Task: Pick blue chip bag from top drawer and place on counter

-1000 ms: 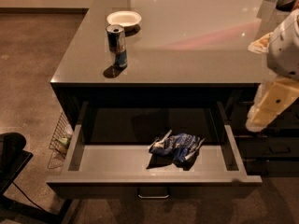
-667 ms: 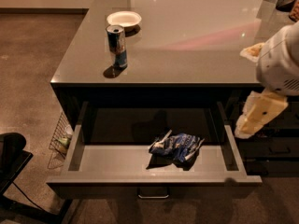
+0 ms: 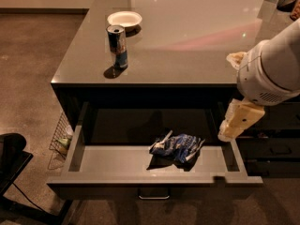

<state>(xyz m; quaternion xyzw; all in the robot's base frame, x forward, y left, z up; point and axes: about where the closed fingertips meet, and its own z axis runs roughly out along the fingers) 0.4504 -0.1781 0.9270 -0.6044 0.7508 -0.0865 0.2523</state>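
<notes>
The blue chip bag [image 3: 178,147] lies crumpled on the light grey floor of the open top drawer [image 3: 117,161], right of its middle. The counter [image 3: 187,36] spreads glossy above the drawer. My gripper [image 3: 233,125] hangs from the white arm at the right, over the drawer's right side. It points downward, to the right of the bag and a little above it, and does not touch it. Nothing shows in the gripper.
A blue-and-silver drink can [image 3: 117,46] and a white bowl [image 3: 124,19] stand on the counter's left part. Narrower dark drawers [image 3: 276,149] are at the right. A wire basket [image 3: 61,137] sits by the cabinet's left side and a black object [image 3: 11,156] on the floor.
The arm and gripper have moved left and down, from beyond the drawer's right side to over its right edge. The bag, can and bowl have not moved.
</notes>
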